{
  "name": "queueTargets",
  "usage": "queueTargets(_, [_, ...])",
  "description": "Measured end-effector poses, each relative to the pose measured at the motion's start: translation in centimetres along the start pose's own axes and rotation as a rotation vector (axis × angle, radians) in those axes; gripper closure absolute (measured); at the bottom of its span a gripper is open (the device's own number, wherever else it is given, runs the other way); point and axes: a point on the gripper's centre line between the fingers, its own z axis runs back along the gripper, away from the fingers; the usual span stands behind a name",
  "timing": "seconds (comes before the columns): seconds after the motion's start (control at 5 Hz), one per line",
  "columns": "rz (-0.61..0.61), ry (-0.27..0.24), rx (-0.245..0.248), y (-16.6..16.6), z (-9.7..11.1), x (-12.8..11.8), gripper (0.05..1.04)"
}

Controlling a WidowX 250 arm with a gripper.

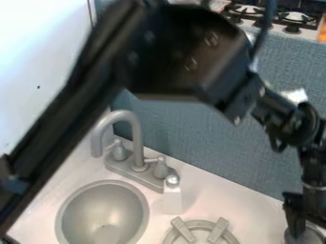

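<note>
The black gripper [305, 214] hangs at the lower right edge, over a grey round thing [310, 235] that the bottom right corner cuts off. Whether it touches that round thing, I cannot tell. Left of the gripper, a grey burner ring [170, 236] with raised bars lies on the white counter [248, 206]. A small white bottle-like object with a grey top [172, 198] stands upright between the burner and the faucet base.
A round grey sink basin [103, 213] is at the lower left, with a grey curved faucet [136, 138] and two knobs behind it. A blue-grey textured surface [191, 138] runs behind the counter. At the top right is a stove [274, 19]. The arm crosses the upper view.
</note>
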Motion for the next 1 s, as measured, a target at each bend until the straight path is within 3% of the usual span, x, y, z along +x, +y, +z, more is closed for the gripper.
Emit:
queueTargets(0.2, [0.08,0.003,0.162,1.0,4.4,-0.8,0.083])
queueTargets(0.4, [0.136,0.03,0.289,0.0,7.4,-3.6,0.083])
queueTargets(0.6, [0.143,0.08,0.322,-0.8,9.5,-7.1,0.083])
queueTargets(0.8, [0.134,0.131,0.293,-0.7,10.0,-11.2,0.083])
queueTargets(1.0, [0.158,0.122,0.282,-0.3,11.0,-14.4,0.083])
